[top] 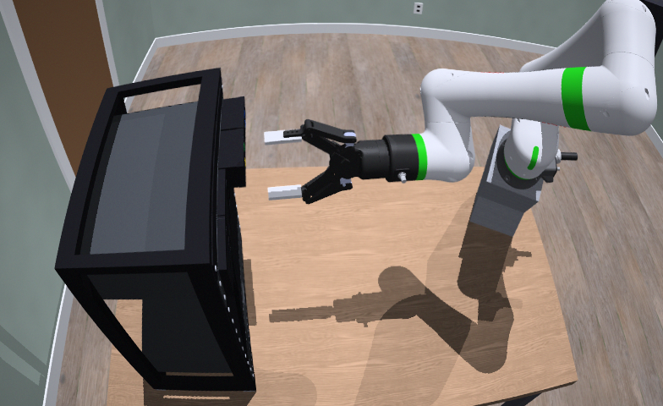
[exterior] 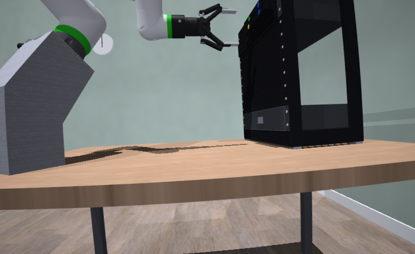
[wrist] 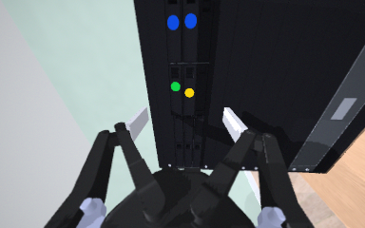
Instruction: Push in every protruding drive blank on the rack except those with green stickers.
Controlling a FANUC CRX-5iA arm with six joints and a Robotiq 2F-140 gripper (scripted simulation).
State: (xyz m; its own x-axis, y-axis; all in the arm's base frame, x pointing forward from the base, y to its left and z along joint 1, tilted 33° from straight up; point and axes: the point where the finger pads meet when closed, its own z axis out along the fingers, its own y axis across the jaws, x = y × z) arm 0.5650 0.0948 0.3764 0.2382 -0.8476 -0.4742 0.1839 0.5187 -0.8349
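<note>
Wooden table (exterior: 203,176) on dark legs; brown door (top: 63,65); wall outlet (top: 418,7).
</note>
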